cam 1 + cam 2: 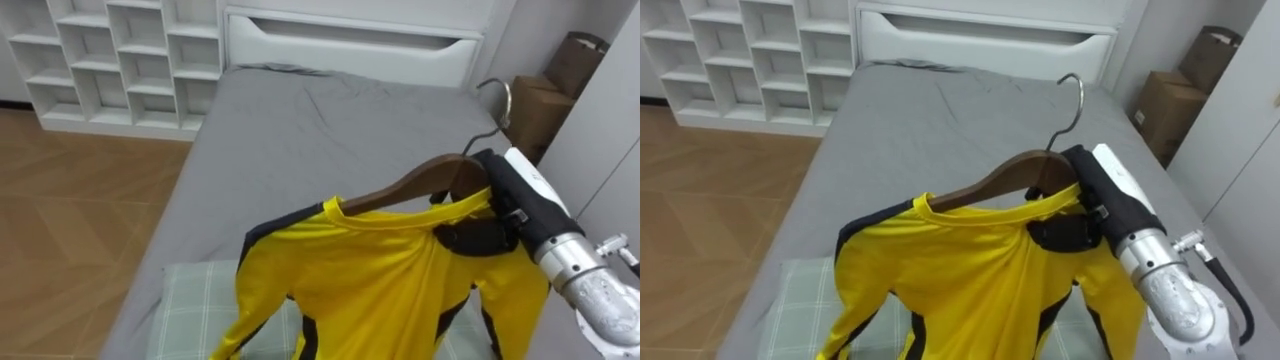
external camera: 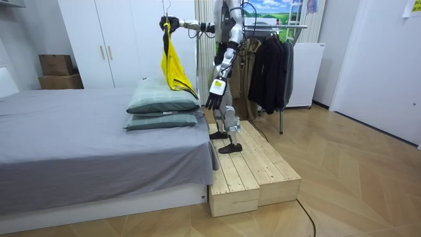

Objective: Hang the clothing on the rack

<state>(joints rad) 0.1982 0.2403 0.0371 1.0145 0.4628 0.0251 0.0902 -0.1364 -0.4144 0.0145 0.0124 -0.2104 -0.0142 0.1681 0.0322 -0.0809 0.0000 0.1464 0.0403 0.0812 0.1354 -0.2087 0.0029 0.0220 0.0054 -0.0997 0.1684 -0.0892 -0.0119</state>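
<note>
- Bedroom: a grey bed (image 1: 300,130) fills mid-frame, white shelves (image 1: 120,60) upper left. In the room view the robot stands on a wooden platform (image 2: 253,171) at lower centre.
- Yellow shirt (image 1: 370,280), lower centre, draped on a wooden hanger (image 1: 420,185) and raised above the pillows (image 2: 161,99) so it hangs free.
- Right hand (image 1: 500,205), right of centre, is curled round the hanger's shoulder. The hook is bare, presumably for a rail.
- Left hand (image 2: 212,101) hangs at the hip; it is open.
- Clothes rack (image 2: 276,26) behind the robot: the likely destination.
</note>
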